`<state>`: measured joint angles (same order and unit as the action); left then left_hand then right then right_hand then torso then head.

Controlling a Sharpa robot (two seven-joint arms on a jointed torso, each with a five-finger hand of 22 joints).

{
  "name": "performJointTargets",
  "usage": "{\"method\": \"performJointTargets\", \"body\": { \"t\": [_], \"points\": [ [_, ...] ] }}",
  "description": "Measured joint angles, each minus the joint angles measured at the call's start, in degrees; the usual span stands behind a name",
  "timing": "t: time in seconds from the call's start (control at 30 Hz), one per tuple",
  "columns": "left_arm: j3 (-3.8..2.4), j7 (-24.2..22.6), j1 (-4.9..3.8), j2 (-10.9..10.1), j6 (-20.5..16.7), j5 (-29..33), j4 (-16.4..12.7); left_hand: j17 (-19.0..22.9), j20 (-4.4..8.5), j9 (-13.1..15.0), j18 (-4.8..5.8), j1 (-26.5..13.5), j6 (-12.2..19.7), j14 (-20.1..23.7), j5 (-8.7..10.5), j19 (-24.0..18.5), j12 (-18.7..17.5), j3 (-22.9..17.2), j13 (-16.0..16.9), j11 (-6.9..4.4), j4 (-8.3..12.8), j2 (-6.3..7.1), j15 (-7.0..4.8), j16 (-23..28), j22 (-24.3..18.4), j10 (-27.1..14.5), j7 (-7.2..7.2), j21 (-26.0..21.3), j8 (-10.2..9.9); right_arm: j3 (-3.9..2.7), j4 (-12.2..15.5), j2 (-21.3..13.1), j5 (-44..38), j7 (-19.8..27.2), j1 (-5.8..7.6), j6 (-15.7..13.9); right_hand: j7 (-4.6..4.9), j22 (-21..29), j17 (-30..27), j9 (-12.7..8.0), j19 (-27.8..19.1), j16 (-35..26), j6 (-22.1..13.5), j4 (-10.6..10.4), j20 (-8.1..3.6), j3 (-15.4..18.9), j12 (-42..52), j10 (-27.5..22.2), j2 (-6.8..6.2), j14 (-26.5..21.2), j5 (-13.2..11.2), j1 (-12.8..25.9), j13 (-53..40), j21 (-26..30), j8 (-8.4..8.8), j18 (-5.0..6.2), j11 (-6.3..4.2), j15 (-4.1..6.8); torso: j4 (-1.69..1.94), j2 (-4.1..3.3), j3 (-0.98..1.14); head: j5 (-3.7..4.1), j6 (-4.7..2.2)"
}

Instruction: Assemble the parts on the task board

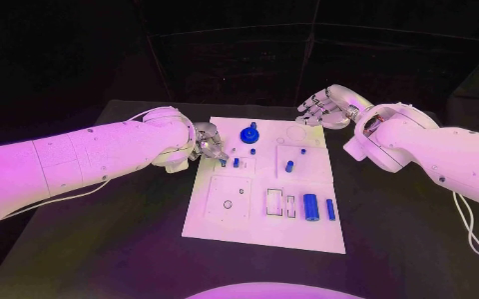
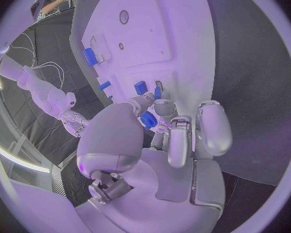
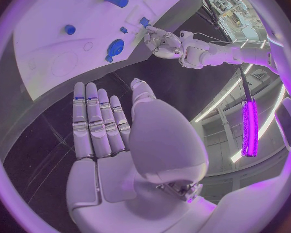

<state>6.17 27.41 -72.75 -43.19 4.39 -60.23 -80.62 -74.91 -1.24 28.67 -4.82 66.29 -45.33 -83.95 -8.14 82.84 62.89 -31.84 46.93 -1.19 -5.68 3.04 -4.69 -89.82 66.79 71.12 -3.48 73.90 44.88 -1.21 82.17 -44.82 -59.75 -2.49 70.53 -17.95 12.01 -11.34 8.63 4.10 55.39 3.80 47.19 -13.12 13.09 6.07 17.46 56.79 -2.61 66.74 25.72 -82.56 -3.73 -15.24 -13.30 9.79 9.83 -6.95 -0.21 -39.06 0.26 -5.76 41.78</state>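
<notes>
Pinching a small blue rectangular part (image 2: 148, 120), left hand (image 1: 208, 143) over flat white task board (image 1: 225, 216), right hand (image 1: 324, 108) flat-fingered, empty.

Head camera looks steeply down at the task board (image 1: 264, 188); each wrist camera sits close behind its hand, sharing that board.

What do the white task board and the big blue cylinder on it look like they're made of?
Task board: probably rigid plastic, possibly painted metal; flat, matte white, with crisp cut-out recesses and holes. Big blue cylinder: likely plastic, maybe anodised metal; uniform saturated blue with a smooth surface. Neither can be settled by look alone.
</notes>
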Motion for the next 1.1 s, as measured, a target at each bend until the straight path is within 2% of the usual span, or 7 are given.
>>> {"method": "performJointTargets", "body": {
  "t": [1.1],
  "points": [
    [-0.19, 1.68, 0.01, 0.02, 2.62, -1.03, -0.34, 0.0, 0.0, 0.05, 0.0, -0.01, -0.13, 0.0, -0.06, 0.0, 0.0, -0.05, -0.02, -0.02, 0.08, 0.01, 0.0, 0.0, -0.02, 0.03, 0.11, 0.0, 0.2, 0.0, -0.04, -0.11, 0.04, 0.07, 0.0, 0.0, 0.0, 0.05, -0.06, 0.0, 0.0, 0.0, 0.0, 0.0, 0.0, 0.0, 0.0, 0.0, 0.0, 0.0, 0.0, 0.0, -0.01, 0.0, 0.0, 0.0, 0.0, 0.0, 0.01, -0.03, -0.02, -0.26, 0.21]
  ]
}}
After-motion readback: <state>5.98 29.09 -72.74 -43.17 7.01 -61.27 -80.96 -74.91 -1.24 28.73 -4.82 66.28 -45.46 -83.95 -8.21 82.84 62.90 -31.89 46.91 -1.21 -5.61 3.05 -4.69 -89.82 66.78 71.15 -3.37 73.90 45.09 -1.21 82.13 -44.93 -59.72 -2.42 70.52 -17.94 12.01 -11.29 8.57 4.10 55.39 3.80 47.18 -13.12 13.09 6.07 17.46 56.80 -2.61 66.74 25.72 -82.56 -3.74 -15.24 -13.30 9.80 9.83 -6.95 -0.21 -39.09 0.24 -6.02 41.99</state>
